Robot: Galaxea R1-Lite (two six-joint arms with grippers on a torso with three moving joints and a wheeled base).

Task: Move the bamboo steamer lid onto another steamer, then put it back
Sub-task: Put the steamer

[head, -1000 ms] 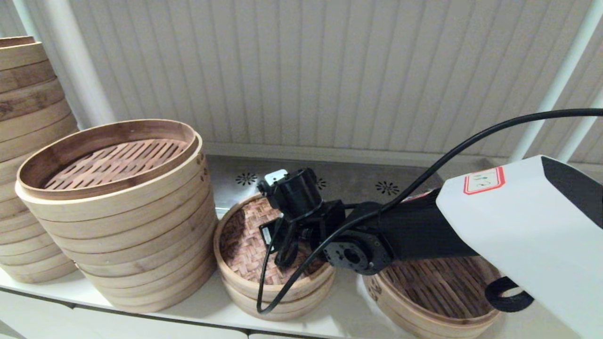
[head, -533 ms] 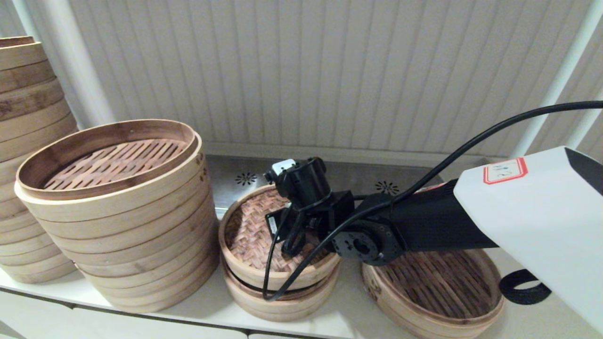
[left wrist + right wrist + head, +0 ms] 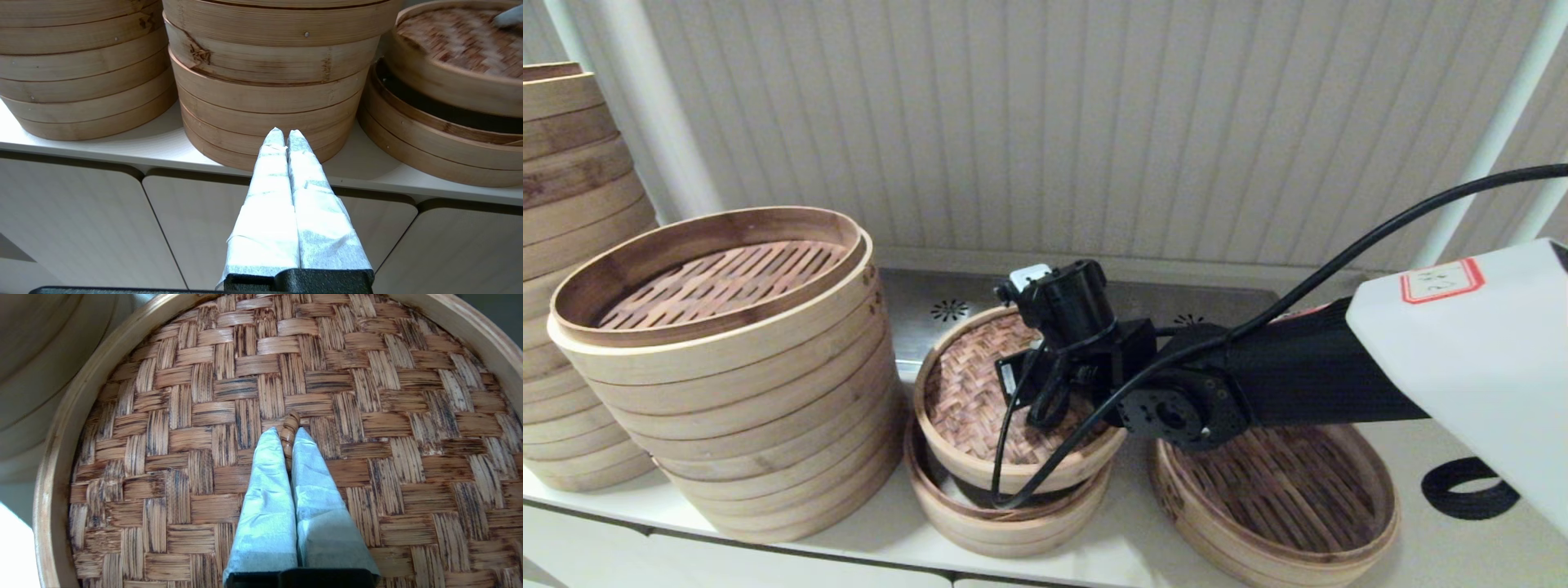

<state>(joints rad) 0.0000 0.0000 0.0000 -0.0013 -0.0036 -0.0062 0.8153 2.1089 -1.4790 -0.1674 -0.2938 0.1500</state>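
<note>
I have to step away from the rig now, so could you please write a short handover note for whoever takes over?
Right gripper: shut on the small twisted handle at the centre of the bamboo steamer lid, holding the lid raised and tilted above the low basket it was covering.
Left gripper: shut and empty, parked in front of the cabinet below the tall steamer stack.
Done: lid gripped and lifted clear.
Left: carry it to the low slatted basket on the right, set it down, then bring it back onto the first basket.
</note>
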